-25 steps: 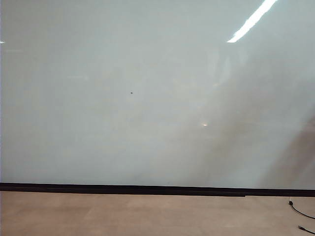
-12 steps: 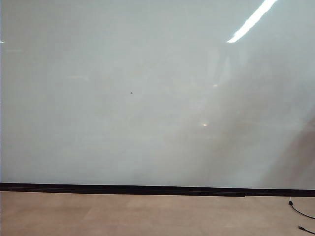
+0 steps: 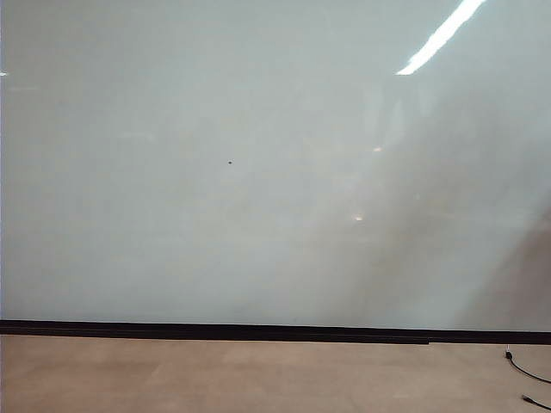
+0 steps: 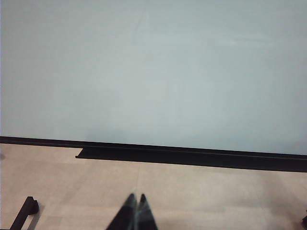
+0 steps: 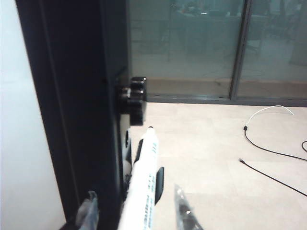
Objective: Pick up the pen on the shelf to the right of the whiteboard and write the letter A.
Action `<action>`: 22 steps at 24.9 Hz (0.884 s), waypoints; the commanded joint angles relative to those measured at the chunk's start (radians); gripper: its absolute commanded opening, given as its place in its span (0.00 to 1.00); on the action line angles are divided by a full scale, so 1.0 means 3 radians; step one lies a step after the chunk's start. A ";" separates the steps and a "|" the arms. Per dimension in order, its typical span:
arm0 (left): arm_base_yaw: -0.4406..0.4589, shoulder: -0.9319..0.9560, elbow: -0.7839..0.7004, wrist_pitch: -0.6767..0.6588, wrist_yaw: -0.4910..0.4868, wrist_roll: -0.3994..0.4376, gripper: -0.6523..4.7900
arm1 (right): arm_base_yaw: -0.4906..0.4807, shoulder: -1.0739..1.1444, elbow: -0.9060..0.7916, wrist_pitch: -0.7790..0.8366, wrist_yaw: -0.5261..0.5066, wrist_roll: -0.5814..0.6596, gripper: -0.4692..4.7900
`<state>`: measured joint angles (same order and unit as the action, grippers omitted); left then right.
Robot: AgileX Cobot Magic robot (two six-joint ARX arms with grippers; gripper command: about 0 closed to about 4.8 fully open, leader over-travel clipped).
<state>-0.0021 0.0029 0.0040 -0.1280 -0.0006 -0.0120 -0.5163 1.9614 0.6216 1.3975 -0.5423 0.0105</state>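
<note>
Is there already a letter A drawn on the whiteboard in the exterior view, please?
No, the whiteboard shows only a tiny dark speck and light reflections, with no drawn strokes anywhere.

The whiteboard (image 3: 258, 172) runs past the exterior view's top and sides. The pen (image 5: 142, 184) is cut off at the right wrist picture's lower edge, as are the right gripper (image 5: 136, 211) fingertips (image 5: 182, 211). Only the left gripper (image 4: 136, 213) tips show.

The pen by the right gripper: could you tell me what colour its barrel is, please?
White with dark lettering; the pen shows best in the right wrist view.
</note>
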 commanded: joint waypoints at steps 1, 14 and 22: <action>0.0000 0.0001 0.0009 0.0031 0.0013 0.0014 0.11 | -0.0001 -0.0011 0.0006 0.0052 0.0003 0.0011 0.49; 0.0000 0.0001 0.0009 0.0031 0.0013 0.0014 0.11 | 0.0001 -0.0011 0.0006 0.0053 -0.0011 0.0011 0.46; 0.0000 0.0001 0.0009 0.0031 0.0013 0.0014 0.11 | 0.0004 -0.0011 0.0006 0.0053 -0.0048 0.0011 0.41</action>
<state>-0.0021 0.0029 0.0040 -0.1280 -0.0006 -0.0120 -0.5156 1.9614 0.6216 1.3979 -0.5503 0.0105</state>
